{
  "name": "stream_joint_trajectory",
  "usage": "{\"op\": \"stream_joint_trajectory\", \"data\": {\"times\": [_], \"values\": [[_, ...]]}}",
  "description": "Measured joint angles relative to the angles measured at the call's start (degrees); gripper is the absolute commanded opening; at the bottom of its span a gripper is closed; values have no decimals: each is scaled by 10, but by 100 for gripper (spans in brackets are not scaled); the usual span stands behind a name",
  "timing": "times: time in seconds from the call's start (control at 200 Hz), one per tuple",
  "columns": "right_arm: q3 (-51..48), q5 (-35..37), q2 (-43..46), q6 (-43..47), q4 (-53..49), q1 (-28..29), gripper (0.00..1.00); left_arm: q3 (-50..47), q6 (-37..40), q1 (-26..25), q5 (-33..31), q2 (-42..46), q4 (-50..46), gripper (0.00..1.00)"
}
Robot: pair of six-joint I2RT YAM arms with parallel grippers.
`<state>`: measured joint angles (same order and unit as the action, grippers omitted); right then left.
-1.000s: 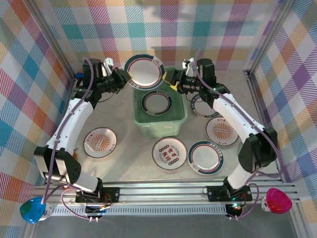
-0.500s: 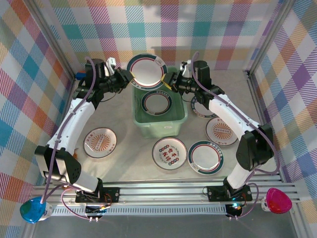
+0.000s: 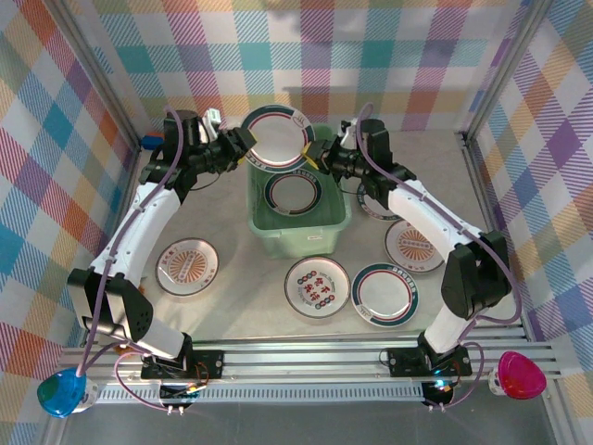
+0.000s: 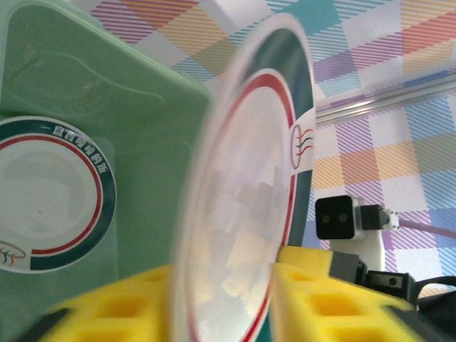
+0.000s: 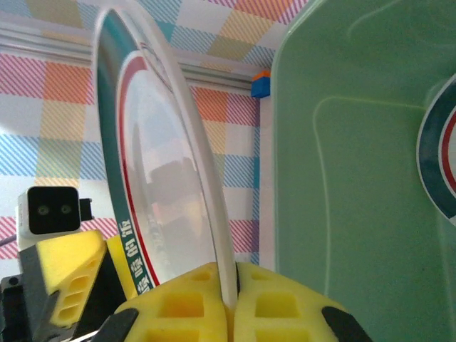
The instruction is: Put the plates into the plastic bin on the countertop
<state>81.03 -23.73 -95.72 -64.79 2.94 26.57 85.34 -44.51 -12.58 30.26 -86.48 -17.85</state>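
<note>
Ringing the white plate [image 3: 275,135] are green, red bands.

White arm links [image 3: 139,222], black joints [image 3: 477,278], purple cables [image 3: 167,125], yellow foam pads [image 5: 178,306]

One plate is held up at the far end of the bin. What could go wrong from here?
The right gripper pinches the round white green-rimmed plate only at its rim, so it could swing or slip. The left gripper stands open around that plate; pulling away could knock it. If dropped, it may hit the similar plate lying in the mint-green plastic bin.
</note>
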Motion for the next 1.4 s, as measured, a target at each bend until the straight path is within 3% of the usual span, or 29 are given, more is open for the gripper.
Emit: {"op": "stream_joint_trajectory", "data": {"times": [0.205,0.48,0.78,1.115,1.4], "values": [[-12,88,8,-14,-18,26,0,3,8,25,-10,1,-2,77],[-27,280,29,-56,-94,100,0,-30,13,139,-25,55,-5,78],[54,454,-13,-132,-246,163,0,-104,48,153,-32,103,-47,78],[158,510,-125,-221,-355,166,0,-160,67,153,-23,104,-67,78],[197,524,-179,-274,-387,166,0,-189,70,144,-20,104,-72,78]]}}
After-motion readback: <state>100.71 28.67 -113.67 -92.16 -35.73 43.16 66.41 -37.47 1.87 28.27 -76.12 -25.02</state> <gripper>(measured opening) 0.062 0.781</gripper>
